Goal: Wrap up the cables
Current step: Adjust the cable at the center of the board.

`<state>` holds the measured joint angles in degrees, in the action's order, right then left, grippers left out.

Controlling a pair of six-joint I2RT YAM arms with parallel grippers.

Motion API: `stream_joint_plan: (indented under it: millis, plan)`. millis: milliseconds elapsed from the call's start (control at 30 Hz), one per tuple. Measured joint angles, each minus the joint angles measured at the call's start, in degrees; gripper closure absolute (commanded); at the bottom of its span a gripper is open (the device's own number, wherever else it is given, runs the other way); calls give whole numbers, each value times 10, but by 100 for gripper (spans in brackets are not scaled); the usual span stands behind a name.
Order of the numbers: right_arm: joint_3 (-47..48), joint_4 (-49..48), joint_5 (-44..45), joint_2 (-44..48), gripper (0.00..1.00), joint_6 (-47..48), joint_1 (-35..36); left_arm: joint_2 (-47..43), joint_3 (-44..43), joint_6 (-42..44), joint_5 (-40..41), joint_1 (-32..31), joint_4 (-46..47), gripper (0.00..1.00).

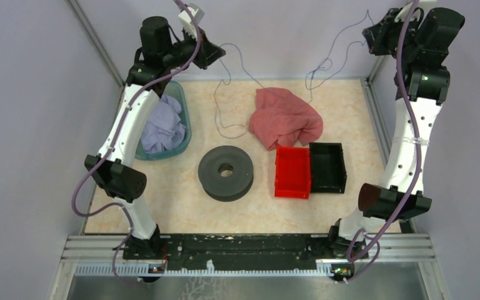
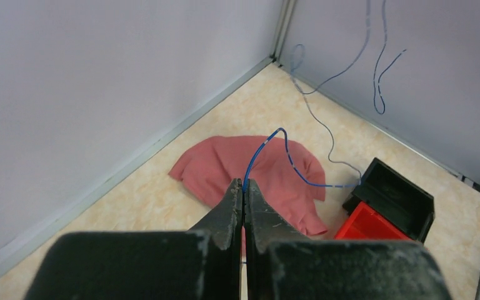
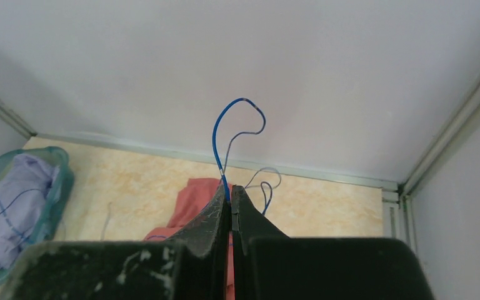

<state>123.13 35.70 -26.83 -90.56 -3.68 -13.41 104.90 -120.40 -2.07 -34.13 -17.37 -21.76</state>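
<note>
Left gripper (image 2: 244,182) and right gripper (image 3: 230,187), each clamped tight on the thin cable (image 2: 278,130), held high at eleven and one o'clock.
Tabletop (image 1: 181,206) below carries a black spool (image 1: 225,172) at centre and a pink cloth (image 1: 285,119) toward twelve; the cable's slack droops between the grippers toward that cloth. Likely trouble: pulling apart could drag the loops into the cloth and snag, or tug the thin wire from a pinch.
</note>
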Motion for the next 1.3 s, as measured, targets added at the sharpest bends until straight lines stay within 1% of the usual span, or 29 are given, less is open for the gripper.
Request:
stream_joint_plan:
  millis: [100,200,267,433,533,633,700,767,833,1000,1167,1233,1300]
  plan:
    - [0,8,-24,0,100,-9,11,-1,-6,-5,10,-9,14,100]
    - [0,12,-50,0,100,-14,26,-2,21,10,42,-8,27,100]
    - [0,12,-61,0,100,-14,40,-3,62,33,68,-5,31,100]
    - [0,16,-65,0,100,-8,60,-3,196,104,143,3,22,100]
    - [0,21,-59,0,100,-2,62,3,220,132,185,10,16,100]
    - [0,22,-41,0,100,9,62,10,221,157,225,23,18,100]
    - [0,24,-25,1,100,19,62,13,221,170,239,31,22,96]
    - [0,25,-9,2,100,28,62,19,221,180,241,38,24,90]
    - [0,25,2,4,100,33,62,26,221,188,229,41,24,81]
    - [3,27,10,10,100,35,70,54,211,209,151,40,1,47]
    - [-13,16,10,26,100,19,101,72,182,209,74,38,-27,18]
    - [-37,5,10,40,100,5,114,70,172,201,41,36,-26,10]
    - [-61,-4,16,51,100,-9,132,65,166,190,13,33,-20,6]
